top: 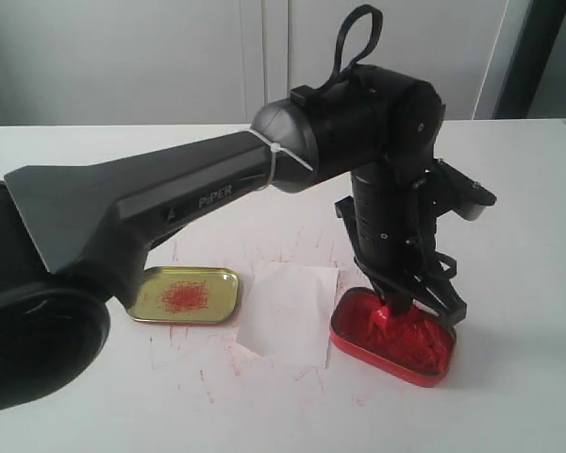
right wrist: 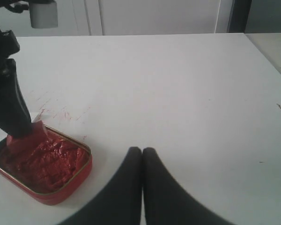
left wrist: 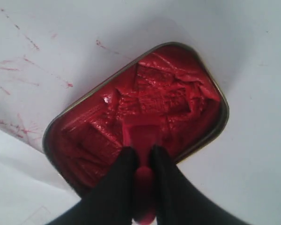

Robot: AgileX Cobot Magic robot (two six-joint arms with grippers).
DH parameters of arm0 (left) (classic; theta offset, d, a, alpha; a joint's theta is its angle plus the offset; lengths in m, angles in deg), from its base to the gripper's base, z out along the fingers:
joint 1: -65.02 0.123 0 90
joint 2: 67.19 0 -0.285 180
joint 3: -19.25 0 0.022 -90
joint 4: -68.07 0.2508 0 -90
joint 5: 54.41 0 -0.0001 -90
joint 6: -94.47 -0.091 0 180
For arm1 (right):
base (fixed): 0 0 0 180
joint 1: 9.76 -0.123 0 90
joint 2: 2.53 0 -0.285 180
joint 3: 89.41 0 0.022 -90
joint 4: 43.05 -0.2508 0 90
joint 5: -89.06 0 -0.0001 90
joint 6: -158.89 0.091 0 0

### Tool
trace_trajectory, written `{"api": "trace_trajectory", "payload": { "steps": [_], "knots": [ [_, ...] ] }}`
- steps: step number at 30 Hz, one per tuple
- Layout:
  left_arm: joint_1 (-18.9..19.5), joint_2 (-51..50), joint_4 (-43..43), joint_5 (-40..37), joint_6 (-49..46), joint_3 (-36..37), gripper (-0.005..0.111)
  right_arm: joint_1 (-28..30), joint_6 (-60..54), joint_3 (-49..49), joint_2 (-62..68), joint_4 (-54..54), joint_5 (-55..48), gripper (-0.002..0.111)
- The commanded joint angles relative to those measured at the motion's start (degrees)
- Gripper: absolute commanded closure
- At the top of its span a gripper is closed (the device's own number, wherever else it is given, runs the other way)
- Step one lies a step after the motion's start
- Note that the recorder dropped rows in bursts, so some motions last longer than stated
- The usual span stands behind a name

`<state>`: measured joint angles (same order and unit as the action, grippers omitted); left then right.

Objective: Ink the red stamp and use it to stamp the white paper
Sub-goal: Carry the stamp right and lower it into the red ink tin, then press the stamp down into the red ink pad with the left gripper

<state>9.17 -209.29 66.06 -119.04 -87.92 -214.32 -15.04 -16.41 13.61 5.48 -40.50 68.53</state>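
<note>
My left gripper (left wrist: 143, 152) is shut on the red stamp (left wrist: 141, 133), whose square base presses into the paste of the red ink tin (left wrist: 187, 84). In the exterior view the same gripper (top: 396, 304) reaches down into the tin (top: 406, 351) at the front right, and the stamp (top: 394, 307) barely shows between the fingers. The white paper (top: 291, 311) lies flat just left of the tin. My right gripper (right wrist: 142, 152) is shut on nothing, hovering over bare table beside the tin (right wrist: 61, 187). From there the stamp (right wrist: 30, 133) shows under the left arm.
A shallow gold tray (top: 217, 278) with red smears sits left of the paper. Red scratch marks dot the white tabletop (top: 509, 189). The left arm's long black link (top: 151, 212) spans the left half of the exterior view. The table's far edge meets a pale wall.
</note>
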Motion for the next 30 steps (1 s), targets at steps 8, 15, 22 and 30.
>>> {"api": "trace_trajectory", "payload": {
  "steps": [8, 15, 22, 30],
  "knots": [
    [-0.7, -3.6, -1.1, -2.9, -1.9, -0.7, 0.107, 0.1, 0.0, -0.2, -0.2, 0.3, 0.7, 0.108],
    [-0.8, -4.2, 1.2, -2.5, -1.9, -0.7, 0.107, 0.1, 0.0, -0.2, -0.2, 0.3, 0.7, 0.108],
    [-0.8, -4.2, 2.5, -0.9, -1.9, -0.7, 0.107, 0.1, 0.0, -0.2, -0.2, 0.3, 0.7, 0.108],
    [-0.8, -4.7, 6.1, 0.6, -2.0, -0.7, 0.107, 0.1, 0.0, -0.2, -0.2, 0.3, 0.7, 0.108]
  ]
}}
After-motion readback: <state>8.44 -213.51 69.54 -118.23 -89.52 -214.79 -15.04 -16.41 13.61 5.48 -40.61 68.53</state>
